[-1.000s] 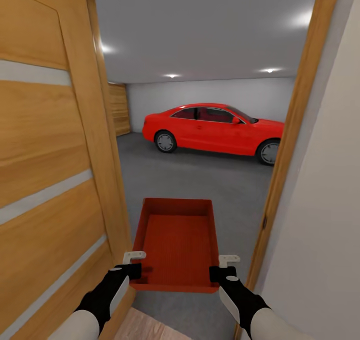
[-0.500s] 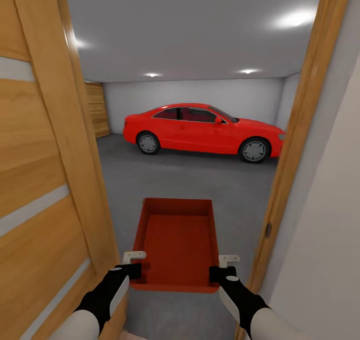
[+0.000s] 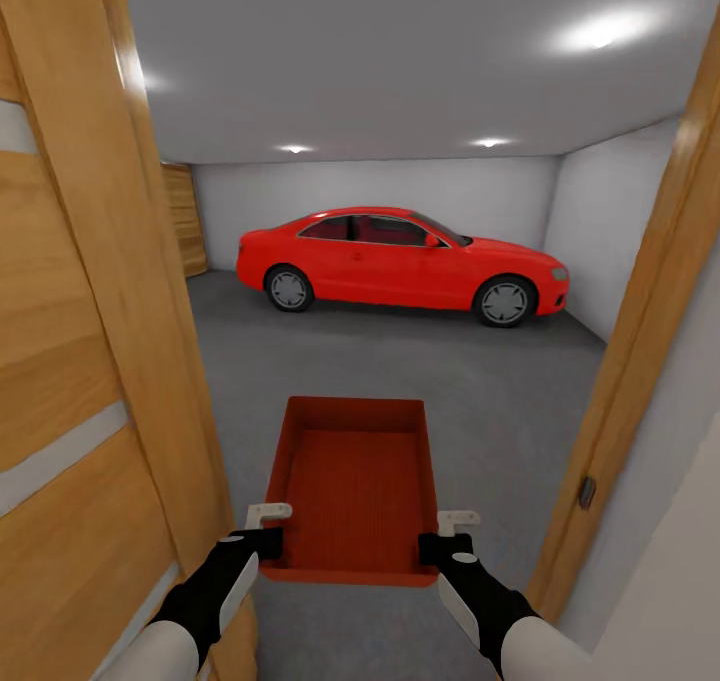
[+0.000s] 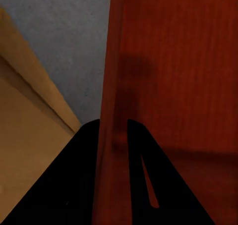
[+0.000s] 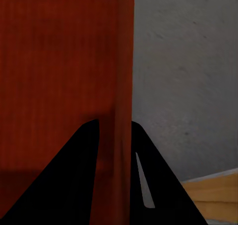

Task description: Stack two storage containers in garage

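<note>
One orange-red storage container hangs in front of me, carried level between both arms in the doorway to the garage. My left gripper is shut on its left wall near the near corner, and my right gripper is shut on its right wall. In the left wrist view the container wall runs between the two black fingers. The right wrist view shows the same grip on the other container wall. Beyond it lies the garage's dark grey floor.
An open wooden door stands close on my left, and the wooden door frame with a cream wall is close on my right. A red car is parked across the far side of the garage, before the white back wall.
The view has advanced through the doorway and more of the garage and its right wall shows. The container and both grippers keep the same place in front of me.
</note>
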Robot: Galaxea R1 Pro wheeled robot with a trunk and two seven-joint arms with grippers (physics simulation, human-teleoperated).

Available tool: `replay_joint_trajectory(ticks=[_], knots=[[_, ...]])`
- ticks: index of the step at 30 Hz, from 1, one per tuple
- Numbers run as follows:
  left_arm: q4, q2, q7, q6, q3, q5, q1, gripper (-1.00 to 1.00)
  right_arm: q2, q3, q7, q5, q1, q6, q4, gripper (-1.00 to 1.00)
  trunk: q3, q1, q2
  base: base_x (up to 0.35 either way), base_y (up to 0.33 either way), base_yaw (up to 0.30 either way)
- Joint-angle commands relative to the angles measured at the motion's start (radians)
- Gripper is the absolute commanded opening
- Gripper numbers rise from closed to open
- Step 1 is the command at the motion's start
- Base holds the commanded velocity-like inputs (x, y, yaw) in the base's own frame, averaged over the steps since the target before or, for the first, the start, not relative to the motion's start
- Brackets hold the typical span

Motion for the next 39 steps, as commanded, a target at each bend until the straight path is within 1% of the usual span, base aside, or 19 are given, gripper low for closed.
replay_joint_trajectory(ticks=[1, 13, 25, 34, 39], knots=[[-0.001, 0.006, 0.011, 0.005, 0.009, 0.005, 0.001, -1.0, -0.001, -0.007, 0.001, -0.01, -0.001, -0.03, -0.006, -1.0, 0.0, 0.001, -0.001, 0.095, 0.07, -0.089], [-0.002, 0.006, 0.011, 0.005, 0.009, 0.005, 0.0, -1.0, -0.001, -0.007, 0.002, -0.01, -0.001, -0.029, -0.006, -1.0, 0.0, 0.001, -0.001, 0.01, 0.008, -0.218], [-0.002, 0.006, 0.011, 0.005, 0.009, 0.005, 0.001, -1.0, -0.001, -0.007, 0.002, -0.01, -0.001, -0.03, -0.005, -1.0, 0.0, 0.001, -0.001, 0.003, 0.001, -0.009], [-0.002, 0.006, 0.011, 0.006, 0.009, 0.005, 0.001, -1.0, -0.002, -0.007, 0.001, -0.01, -0.001, -0.03, -0.006, -1.0, 0.0, 0.001, -0.001, 0.147, 0.114, 0.0], [-0.002, 0.006, 0.011, 0.005, 0.009, 0.005, 0.001, -1.0, -0.001, -0.008, 0.0, -0.01, -0.001, -0.03, -0.006, -1.0, 0.0, 0.001, -0.001, 0.023, 0.012, -0.164]])
